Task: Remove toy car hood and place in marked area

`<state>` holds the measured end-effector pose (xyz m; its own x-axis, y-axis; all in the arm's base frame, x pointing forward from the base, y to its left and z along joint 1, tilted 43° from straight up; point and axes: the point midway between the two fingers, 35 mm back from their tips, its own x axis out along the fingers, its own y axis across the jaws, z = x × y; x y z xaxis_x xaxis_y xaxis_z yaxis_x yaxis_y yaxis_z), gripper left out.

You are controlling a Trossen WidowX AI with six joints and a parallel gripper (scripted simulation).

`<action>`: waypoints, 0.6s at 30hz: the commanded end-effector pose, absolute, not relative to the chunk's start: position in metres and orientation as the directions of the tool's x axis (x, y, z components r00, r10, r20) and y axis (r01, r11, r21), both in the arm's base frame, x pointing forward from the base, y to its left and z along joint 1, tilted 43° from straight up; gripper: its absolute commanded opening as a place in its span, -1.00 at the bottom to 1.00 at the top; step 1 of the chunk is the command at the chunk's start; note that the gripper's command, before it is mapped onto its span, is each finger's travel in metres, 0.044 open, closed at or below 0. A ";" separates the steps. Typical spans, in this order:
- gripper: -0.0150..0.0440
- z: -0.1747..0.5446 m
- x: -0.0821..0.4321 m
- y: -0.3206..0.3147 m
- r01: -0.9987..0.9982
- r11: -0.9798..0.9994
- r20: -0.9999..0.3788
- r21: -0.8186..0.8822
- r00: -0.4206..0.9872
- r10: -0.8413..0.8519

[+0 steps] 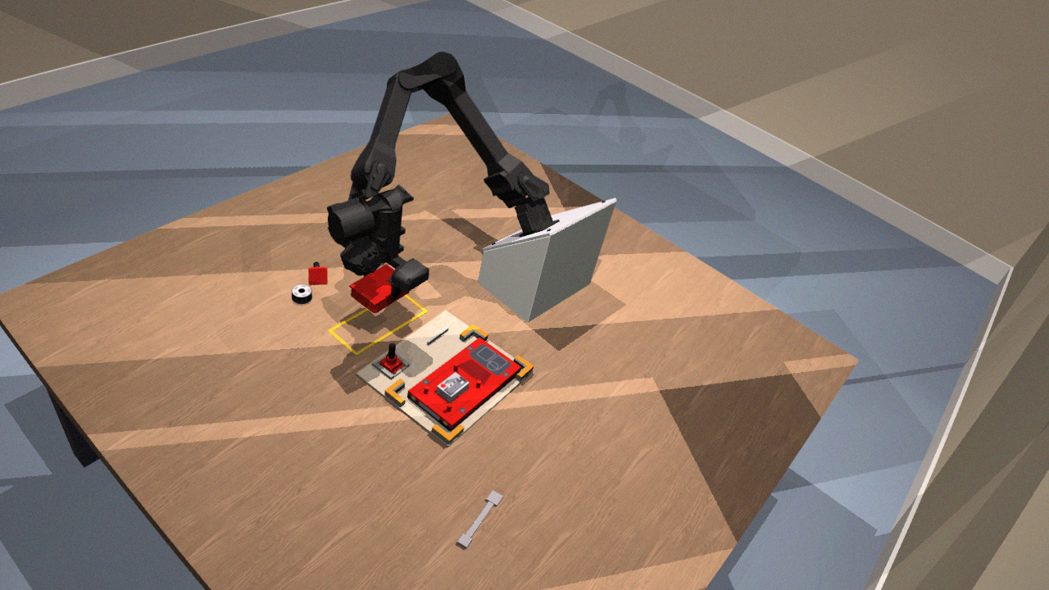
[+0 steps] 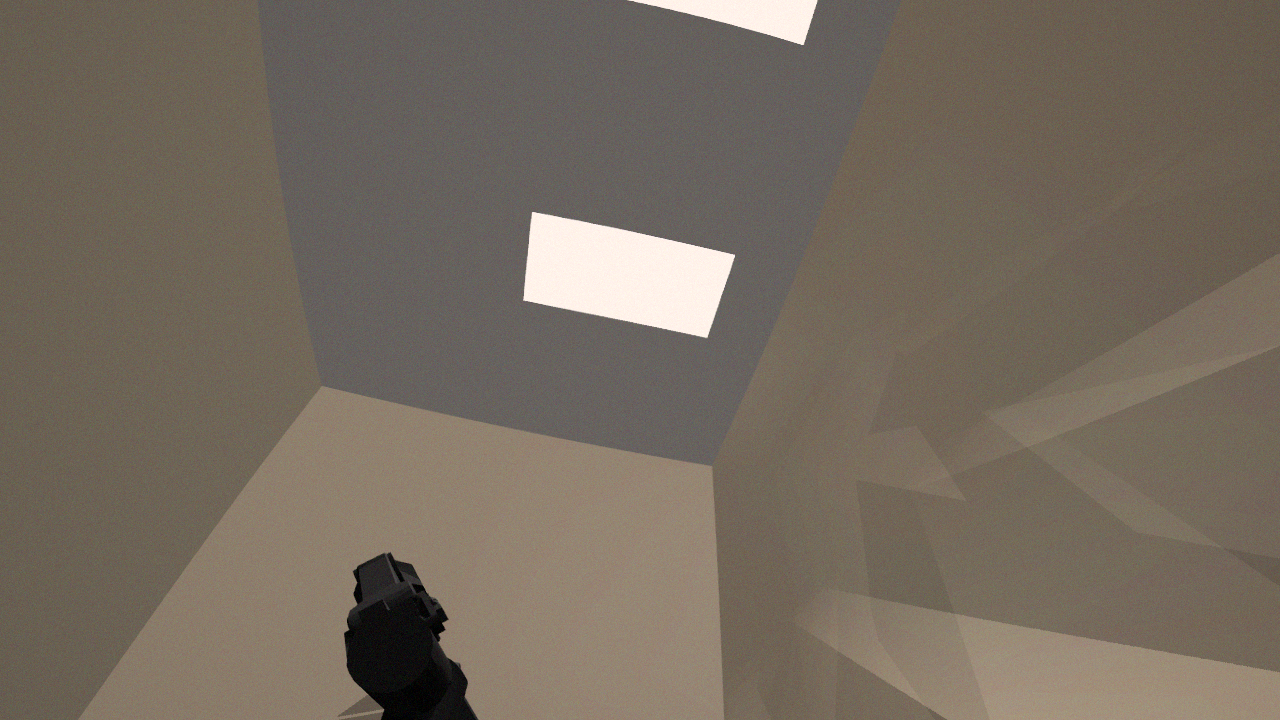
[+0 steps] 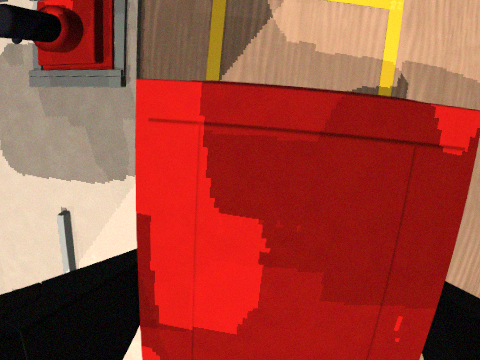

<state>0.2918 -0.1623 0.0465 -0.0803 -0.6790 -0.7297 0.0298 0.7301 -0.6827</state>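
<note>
My gripper (image 1: 383,288) is shut on the red hood (image 1: 372,288) and holds it in the air, above the far edge of the yellow marked area (image 1: 377,319). In the wrist view the hood (image 3: 300,247) fills most of the picture, with the yellow outline (image 3: 307,34) on the table beyond it. The toy car (image 1: 467,379), red and with its inner parts bare, sits on a beige plate with orange corner brackets. In the exterior view only part of the arm (image 2: 398,640) shows, against walls and ceiling.
A small red block with a black peg (image 1: 391,360) stands on the plate's left corner, also in the wrist view (image 3: 74,30). A grey box (image 1: 546,260) stands behind the car. A red cube (image 1: 317,274), a white ring (image 1: 301,293) and a grey bar (image 1: 480,518) lie on the table.
</note>
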 end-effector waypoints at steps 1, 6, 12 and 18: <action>-0.49 0.044 0.291 -0.165 0.027 0.730 -0.729 -0.683 -0.081 -0.679; -0.49 0.041 0.291 -0.167 0.027 0.730 -0.729 -0.683 -0.081 -0.679; -0.49 0.037 0.291 -0.171 0.027 0.730 -0.729 -0.683 -0.081 -0.679; -0.49 0.034 0.291 -0.174 0.027 0.730 -0.729 -0.683 -0.081 -0.679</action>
